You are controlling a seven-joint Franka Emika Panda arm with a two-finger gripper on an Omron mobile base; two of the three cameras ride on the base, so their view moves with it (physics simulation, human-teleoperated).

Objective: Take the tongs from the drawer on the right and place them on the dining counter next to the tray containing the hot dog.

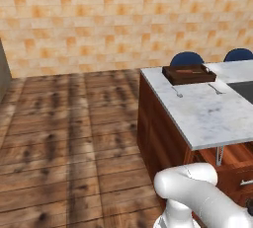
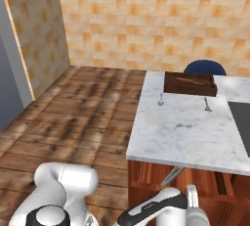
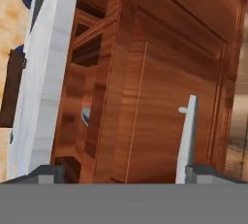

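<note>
Marble dining counter (image 2: pixel 185 132): one tray (image 2: pixel 189 84), two utensils (image 2: pixel 160 100).

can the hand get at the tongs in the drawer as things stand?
Yes. The hand is open, low beside the island, facing the drawer front and its silver handle. The drawer looks pulled out a little, and the tongs can be made out inside it, with a clear way to them from above.

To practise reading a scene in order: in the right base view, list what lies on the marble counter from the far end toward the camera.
Tray holding the hot dog → two small silver utensils → bare stretch of the dining counter.
</note>
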